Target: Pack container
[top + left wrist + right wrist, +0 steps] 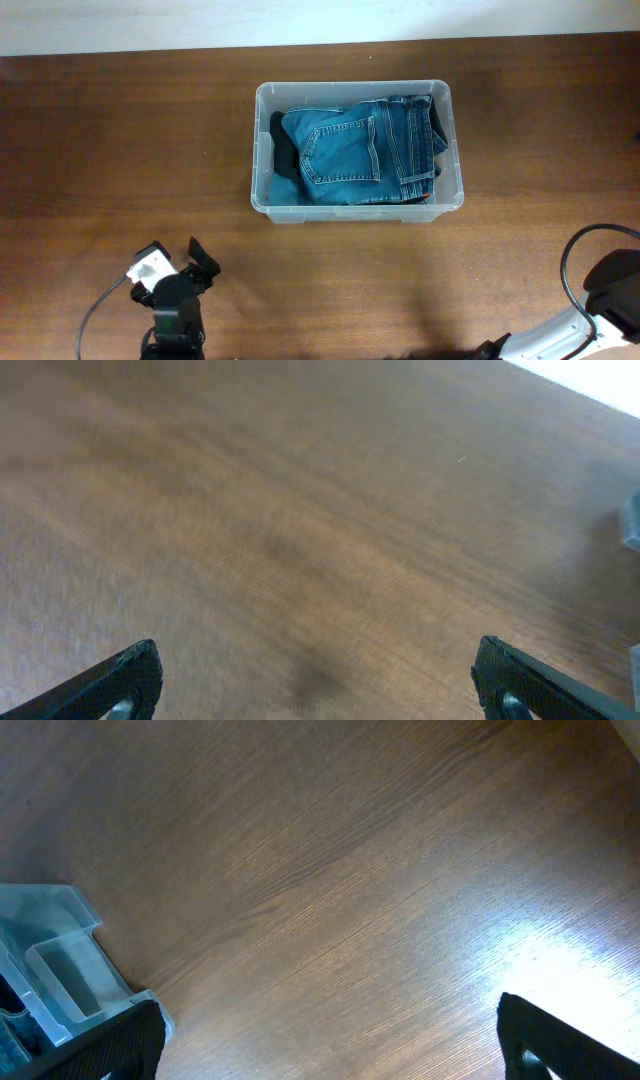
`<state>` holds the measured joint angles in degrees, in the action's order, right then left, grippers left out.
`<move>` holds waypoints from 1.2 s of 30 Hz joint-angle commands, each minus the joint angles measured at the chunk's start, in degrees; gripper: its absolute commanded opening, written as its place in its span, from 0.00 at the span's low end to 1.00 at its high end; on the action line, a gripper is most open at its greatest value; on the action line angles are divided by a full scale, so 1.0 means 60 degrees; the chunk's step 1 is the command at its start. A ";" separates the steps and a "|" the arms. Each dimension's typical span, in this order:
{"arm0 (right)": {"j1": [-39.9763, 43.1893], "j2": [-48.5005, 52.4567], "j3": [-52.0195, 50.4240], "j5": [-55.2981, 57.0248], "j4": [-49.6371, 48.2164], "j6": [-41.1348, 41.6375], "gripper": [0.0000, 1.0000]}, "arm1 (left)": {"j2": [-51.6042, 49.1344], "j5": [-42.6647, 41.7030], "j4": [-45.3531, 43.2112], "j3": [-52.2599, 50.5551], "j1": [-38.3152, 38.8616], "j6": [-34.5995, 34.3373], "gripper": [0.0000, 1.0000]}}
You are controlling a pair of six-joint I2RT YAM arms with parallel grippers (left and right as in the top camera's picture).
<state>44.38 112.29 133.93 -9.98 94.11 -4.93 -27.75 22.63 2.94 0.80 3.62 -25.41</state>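
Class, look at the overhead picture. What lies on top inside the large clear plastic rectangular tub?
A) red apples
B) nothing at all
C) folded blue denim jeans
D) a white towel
C: folded blue denim jeans, one back pocket facing up, lie on top inside the clear plastic rectangular tub.

"Where could an arm pass?"

"The desk point(120, 150) lay bare on all sides of the container point(259, 150), with the widest stretches to its left and along the near edge."

"And inside?"

"Folded jeans point(350, 150) filled most of it. Only a dark strip showed by the left wall, and the top was open."

"Anything close to the arms?"

"The left end effector point(318, 675), fingers spread wide, hung over bare wood, well apart from the container. The right end effector point(330, 1030), equally spread, hung high above the desk, well apart from the container."
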 commanded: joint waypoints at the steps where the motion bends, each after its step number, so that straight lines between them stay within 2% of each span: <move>1: -0.0011 0.0007 0.0015 0.0015 -0.0004 -0.0022 0.99 | 0.0426 -0.0761 0.0084 -0.0044 -0.0350 0.1104 1.00; 6: -0.0011 0.0007 0.0015 0.0015 -0.0004 -0.0022 0.98 | 0.1086 -0.1472 0.0120 -0.0044 -0.0991 0.1643 0.99; 12: -0.0011 0.0007 0.0015 0.0015 -0.0004 -0.0022 0.98 | 0.2557 -0.1501 0.0120 -0.0044 -0.1632 0.1657 1.00; 24: -0.0011 0.0007 0.0015 0.0015 -0.0004 -0.0022 0.98 | 0.4528 -0.1741 0.0153 -0.0044 -0.1650 0.1978 1.00; 31: -0.0011 0.0007 0.0015 0.0015 -0.0004 -0.0022 0.98 | 0.4575 -0.1854 0.0157 -0.0040 -0.1603 0.2087 0.99; 34: -0.0011 0.0007 0.0015 0.0015 -0.0004 -0.0022 0.98 | 0.4575 -0.2510 0.0208 -0.0040 -0.1603 0.3213 1.00; 36: -0.0011 0.0007 0.0015 0.0015 -0.0004 -0.0022 0.98 | 0.4575 -0.3603 0.0313 -0.0040 -0.1603 0.4754 1.00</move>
<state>44.38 112.29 133.93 -9.98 94.11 -4.95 -0.89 10.04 3.90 0.80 -5.98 -9.78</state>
